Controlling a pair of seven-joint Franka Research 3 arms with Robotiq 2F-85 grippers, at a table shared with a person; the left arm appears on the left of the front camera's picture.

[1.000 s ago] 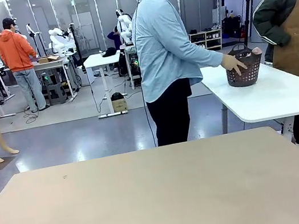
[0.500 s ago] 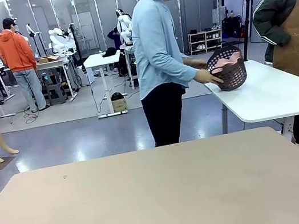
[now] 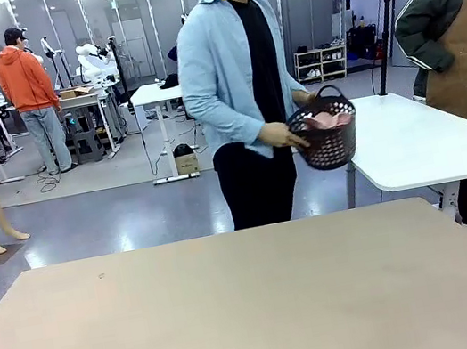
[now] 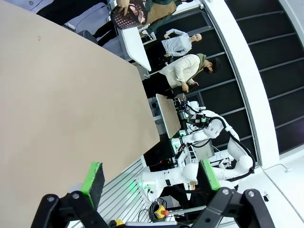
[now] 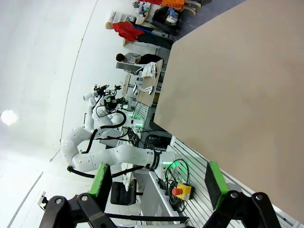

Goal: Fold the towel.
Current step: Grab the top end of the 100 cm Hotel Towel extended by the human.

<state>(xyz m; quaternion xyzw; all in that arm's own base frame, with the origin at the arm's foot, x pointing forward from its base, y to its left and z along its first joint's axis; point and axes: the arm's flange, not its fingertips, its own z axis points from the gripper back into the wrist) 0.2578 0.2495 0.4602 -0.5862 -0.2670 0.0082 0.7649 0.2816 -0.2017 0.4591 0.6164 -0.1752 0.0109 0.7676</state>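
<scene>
Left gripper (image 4: 151, 175) and right gripper (image 5: 157, 183) are wide open and empty; you wait, because the towel (image 3: 325, 119) is far ahead, in the basket (image 3: 326, 147) the person (image 3: 231, 84) carries.

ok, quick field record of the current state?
towel: pink, bunched inside the basket
basket: dark, carried by the person, held in the air beyond the table's far side
person's hand: gripping the basket's side
table: beige, between robot and person
left gripper: open, holding nothing
right gripper: open, holding nothing
</scene>
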